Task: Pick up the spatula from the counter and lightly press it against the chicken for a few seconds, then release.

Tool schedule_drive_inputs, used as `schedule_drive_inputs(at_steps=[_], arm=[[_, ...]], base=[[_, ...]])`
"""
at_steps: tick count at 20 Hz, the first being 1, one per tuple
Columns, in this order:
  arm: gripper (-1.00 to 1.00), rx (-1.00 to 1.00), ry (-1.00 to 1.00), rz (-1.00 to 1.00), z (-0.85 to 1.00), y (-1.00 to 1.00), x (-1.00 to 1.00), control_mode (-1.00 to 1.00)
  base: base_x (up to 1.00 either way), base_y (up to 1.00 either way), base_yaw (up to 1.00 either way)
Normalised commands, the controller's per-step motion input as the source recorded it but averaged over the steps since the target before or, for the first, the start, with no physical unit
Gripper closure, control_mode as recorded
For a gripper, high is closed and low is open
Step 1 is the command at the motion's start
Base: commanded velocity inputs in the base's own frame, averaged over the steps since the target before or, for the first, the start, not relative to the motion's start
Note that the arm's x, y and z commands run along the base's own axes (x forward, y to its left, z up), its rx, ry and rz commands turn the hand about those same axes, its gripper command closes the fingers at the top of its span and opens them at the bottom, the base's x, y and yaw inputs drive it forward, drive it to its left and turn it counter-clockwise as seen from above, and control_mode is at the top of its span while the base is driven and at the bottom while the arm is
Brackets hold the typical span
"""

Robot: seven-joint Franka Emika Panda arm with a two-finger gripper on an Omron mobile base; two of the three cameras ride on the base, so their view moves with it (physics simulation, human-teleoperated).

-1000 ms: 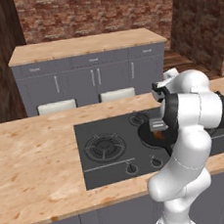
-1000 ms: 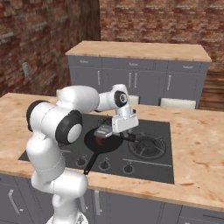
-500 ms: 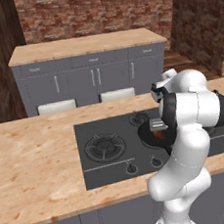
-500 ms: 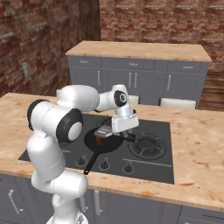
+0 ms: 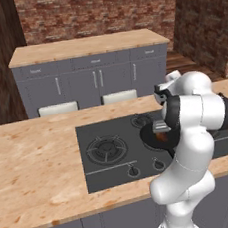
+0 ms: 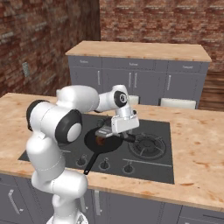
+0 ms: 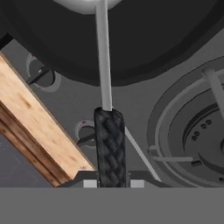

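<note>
Pinches the spatula (image 7: pixel 109 148) by its dark woven handle in the gripper (image 7: pixel 113 183) and reaches the blade over the pan (image 6: pixel 89 141) on the cooktop (image 6: pixel 148 168), down at the chicken (image 6: pixel 100 141), touching or just above, hard to tell which. Risks bearing down too hard on so long a lever, twisting the handle in the pinch or shoving chicken and pan sideways. Risks also sliding off the meat through a tilted blade.

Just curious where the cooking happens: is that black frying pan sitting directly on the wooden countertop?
No, the pan rests on the dark cooktop, which is set into the wooden counter.
</note>
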Motion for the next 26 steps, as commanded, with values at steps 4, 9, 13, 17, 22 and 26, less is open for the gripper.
schedule_drive_inputs(at_steps=[4, 9, 13, 17, 22, 26], arm=[[1.00, -0.02, 0.00, 0.00, -0.12, 0.00, -0.21, -1.00], [1.00, -0.02, 0.02, 0.00, -0.16, 0.00, -0.18, -1.00], [1.00, -0.03, 0.04, 0.00, -0.17, 0.01, -0.11, -1.00], [1.00, -0.02, 0.05, 0.00, -0.19, 0.06, -0.07, -1.00], [1.00, -0.01, 0.03, 0.00, -0.16, 0.05, -0.12, -1.00], [1.00, -0.01, 0.03, 0.00, -0.19, 0.04, -0.16, -1.00]], base=[[0.00, 0.00, 0.00], [0.00, 0.00, 0.00], [0.00, 0.00, 0.00], [0.00, 0.00, 0.00], [0.00, 0.00, 0.00], [0.00, 0.00, 0.00]])
